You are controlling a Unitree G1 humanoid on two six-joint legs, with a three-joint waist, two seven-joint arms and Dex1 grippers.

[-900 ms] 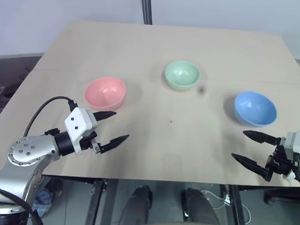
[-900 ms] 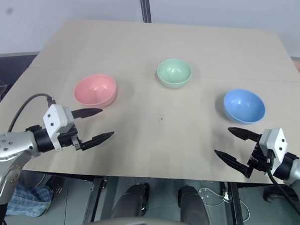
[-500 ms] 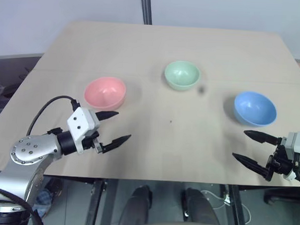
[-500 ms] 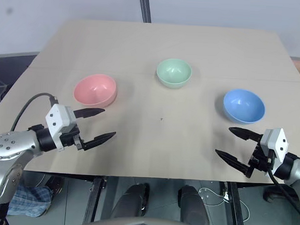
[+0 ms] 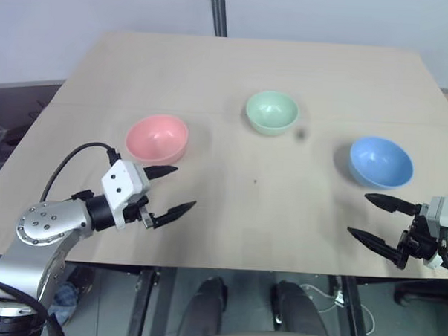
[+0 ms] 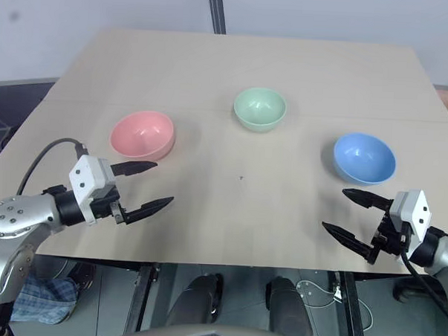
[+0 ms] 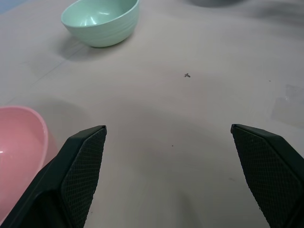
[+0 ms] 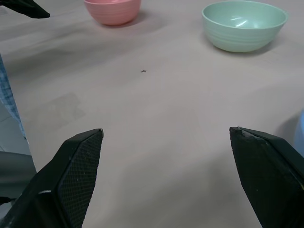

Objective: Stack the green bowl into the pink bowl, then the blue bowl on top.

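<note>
From the head cameras I see nothing stacked yet: the green bowl point(image 5: 272, 112) sits mid-table toward the far side, the pink bowl point(image 5: 157, 138) to its left, the blue bowl point(image 5: 381, 161) to its right, all well apart on the table point(image 5: 236, 64). My left gripper point(image 5: 169, 189) and right gripper point(image 5: 378, 219) hover with fingers spread wide, holding nothing. In the wrist views bare tabletop lies ahead, just a tiny speck point(image 7: 187, 75) — I judge the next move is reaching for the green bowl, nothing blocking.

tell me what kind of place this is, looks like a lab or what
Probably a robot test bench rather than a home: a plain light wooden table bearing just the pink bowl, green bowl and blue bowl, before a bare pale wall.
</note>
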